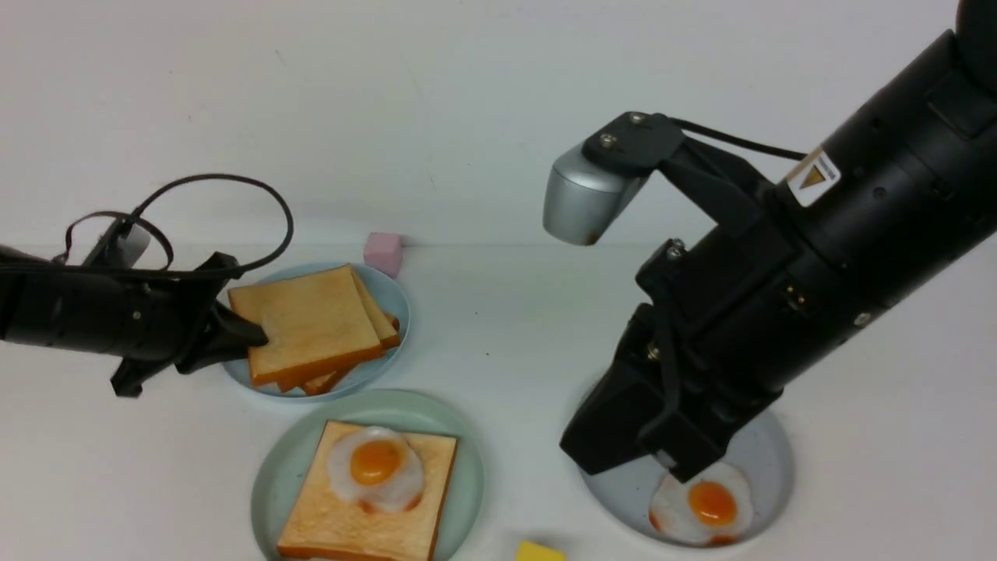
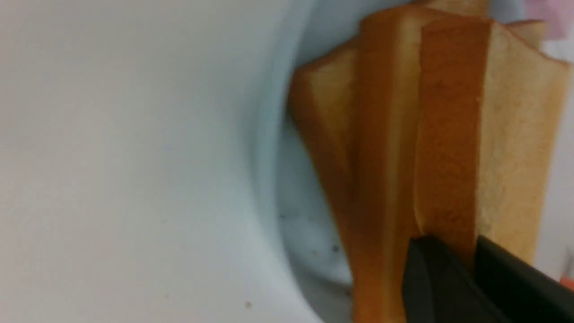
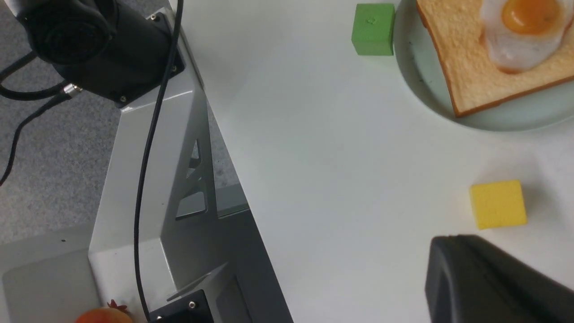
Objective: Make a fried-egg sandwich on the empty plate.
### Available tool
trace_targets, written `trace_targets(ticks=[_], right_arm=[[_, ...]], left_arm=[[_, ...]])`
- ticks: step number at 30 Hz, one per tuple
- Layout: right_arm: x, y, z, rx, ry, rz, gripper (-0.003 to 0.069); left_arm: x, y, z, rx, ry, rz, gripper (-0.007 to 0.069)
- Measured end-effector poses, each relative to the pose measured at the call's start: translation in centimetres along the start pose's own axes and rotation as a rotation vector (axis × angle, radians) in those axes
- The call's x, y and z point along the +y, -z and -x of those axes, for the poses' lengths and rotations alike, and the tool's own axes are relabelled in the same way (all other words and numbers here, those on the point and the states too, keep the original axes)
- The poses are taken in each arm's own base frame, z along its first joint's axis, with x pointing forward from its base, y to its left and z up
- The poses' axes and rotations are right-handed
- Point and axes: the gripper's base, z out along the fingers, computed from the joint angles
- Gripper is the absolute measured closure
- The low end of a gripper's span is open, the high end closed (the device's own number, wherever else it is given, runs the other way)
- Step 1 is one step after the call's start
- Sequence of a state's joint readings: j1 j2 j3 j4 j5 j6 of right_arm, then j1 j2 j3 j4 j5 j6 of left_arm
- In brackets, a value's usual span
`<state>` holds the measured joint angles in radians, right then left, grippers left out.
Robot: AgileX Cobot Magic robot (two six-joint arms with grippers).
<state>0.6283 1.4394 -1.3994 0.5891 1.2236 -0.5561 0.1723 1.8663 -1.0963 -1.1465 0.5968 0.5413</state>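
Observation:
The mint-green plate (image 1: 467, 460) at the front centre carries one toast slice (image 1: 343, 522) with a fried egg (image 1: 375, 467) on top; plate (image 3: 417, 80), toast (image 3: 471, 76) and egg (image 3: 522, 27) also show in the right wrist view. A toast stack lies on the light-blue plate (image 1: 393, 300). My left gripper (image 1: 253, 336) is shut on the near edge of the top slice (image 1: 308, 319); in the left wrist view its fingers (image 2: 426, 278) pinch that slice's crust (image 2: 448, 112). My right gripper (image 1: 670, 467) hovers shut and empty over the grey-blue plate (image 1: 767, 460).
A second fried egg (image 1: 701, 506) lies on the grey-blue plate. A pink cube (image 1: 382, 253) sits behind the toast plate. A yellow cube (image 1: 539, 553) is at the front edge and a green cube (image 3: 373, 29) beside the mint plate. The right wrist view shows the table's edge.

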Motion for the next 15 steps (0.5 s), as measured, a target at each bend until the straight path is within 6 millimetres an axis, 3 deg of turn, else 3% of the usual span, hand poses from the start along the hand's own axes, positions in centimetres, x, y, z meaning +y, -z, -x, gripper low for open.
trace_targets(ticks=[5, 8, 12, 15], right_arm=[[0.0, 0.0, 0.0, 0.001, 0.000, 0.000, 0.0652], [0.0, 0.0, 0.0, 0.003, 0.000, 0.001, 0.0652], [0.0, 0.0, 0.0, 0.004, 0.000, 0.002, 0.0648], [0.0, 0.0, 0.0, 0.004, 0.000, 0.002, 0.0645]], left_arm=[[-2.9, 4.0, -0.5, 0.006, -0.240, -0.049, 0.0576], [-4.0, 5.3, -1.5, 0.065, -0.320, -0.103, 0.0576], [-3.5, 5.2, -3.7, 0.184, -0.321, -0.164, 0.0576], [-1.8, 4.5, -6.2, 0.276, -0.314, -0.170, 0.0576]])
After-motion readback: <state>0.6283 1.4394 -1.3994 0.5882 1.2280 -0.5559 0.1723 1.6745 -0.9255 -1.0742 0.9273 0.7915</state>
